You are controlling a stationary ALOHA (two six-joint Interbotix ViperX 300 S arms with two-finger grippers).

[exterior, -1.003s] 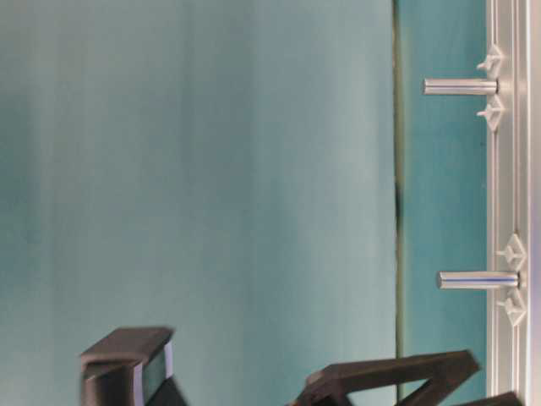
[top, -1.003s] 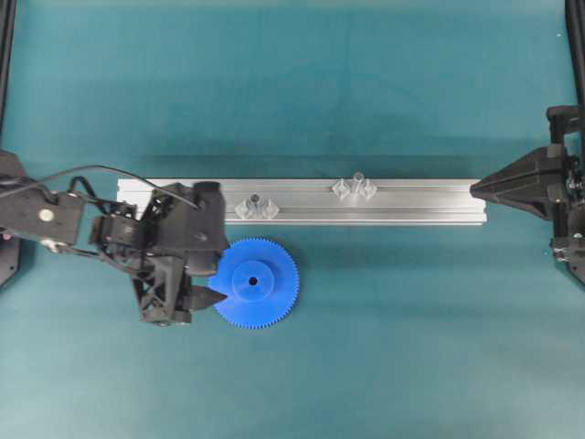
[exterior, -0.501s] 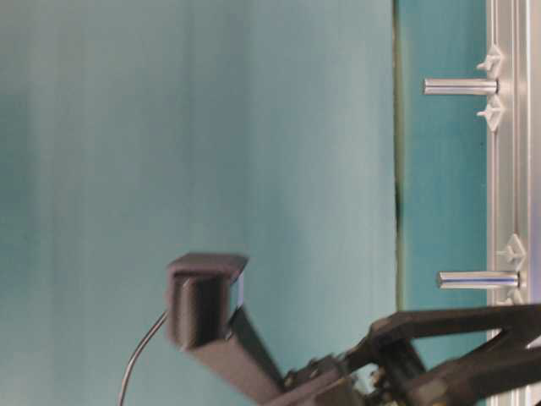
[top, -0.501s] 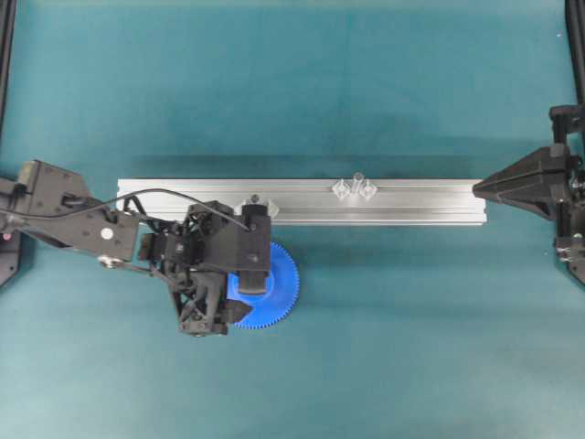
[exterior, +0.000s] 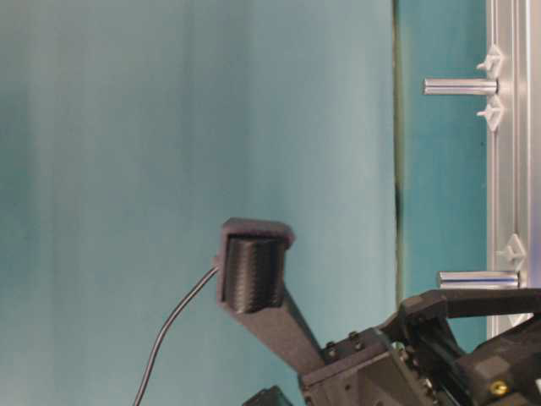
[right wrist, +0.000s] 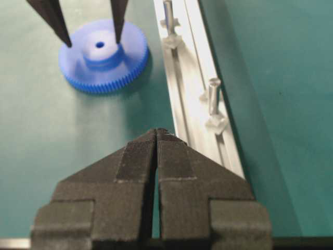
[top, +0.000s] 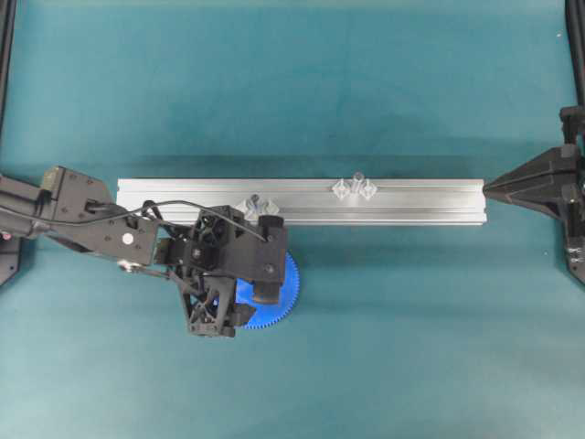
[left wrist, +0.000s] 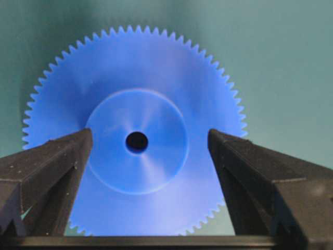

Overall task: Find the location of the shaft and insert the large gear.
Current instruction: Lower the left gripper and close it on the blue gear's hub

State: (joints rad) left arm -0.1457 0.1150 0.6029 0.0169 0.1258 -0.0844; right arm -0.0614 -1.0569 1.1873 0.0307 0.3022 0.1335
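Observation:
The large gear [top: 285,291], a blue toothed disc, lies flat on the teal mat just in front of the rail. My left gripper [left wrist: 148,134] hangs open right above it, one finger [left wrist: 57,166] on each side of the raised hub [left wrist: 156,120], gripping nothing. From the right wrist the same fingers [right wrist: 118,23] point down at the large gear [right wrist: 101,65]. Two short grey shafts [top: 256,199] [top: 357,176] stand upright on the rail between clear blocks. My right gripper [right wrist: 157,133] is shut and empty at the rail's right end.
The long silver aluminium rail [top: 420,197] runs left to right across the middle of the mat. In the table-level view both shafts [exterior: 461,86] [exterior: 478,279] stick out from the rail [exterior: 507,169], and the left arm fills the bottom.
The left arm has moved right, from beside the gear to directly over it, with its fingers now either side of the hub. The right gripper has drawn back slightly to the right.

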